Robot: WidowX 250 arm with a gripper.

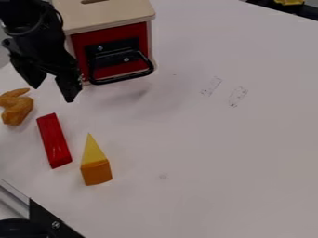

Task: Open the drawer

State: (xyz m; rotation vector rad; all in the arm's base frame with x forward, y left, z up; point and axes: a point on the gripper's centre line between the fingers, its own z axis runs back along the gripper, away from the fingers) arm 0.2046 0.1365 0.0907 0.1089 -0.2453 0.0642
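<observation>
The pale tabletop (pixel 205 139)'s got a red drawer (pixel 124 70) with a black handle (pixel 124 79) in a wooden box (pixel 105 13), far left, the gripper (pixel 52 94) just left of it, spread apart, holding nothing, then a brown toy (pixel 17 111), and nearer, a red block (pixel 55 142), yellow wedge (pixel 92 152) and orange block (pixel 96 173).

Looks like a robotics lab, judging by the robot arm (pixel 40 42) and metal framing (pixel 14 197) beside the white surface (pixel 211 148).
</observation>
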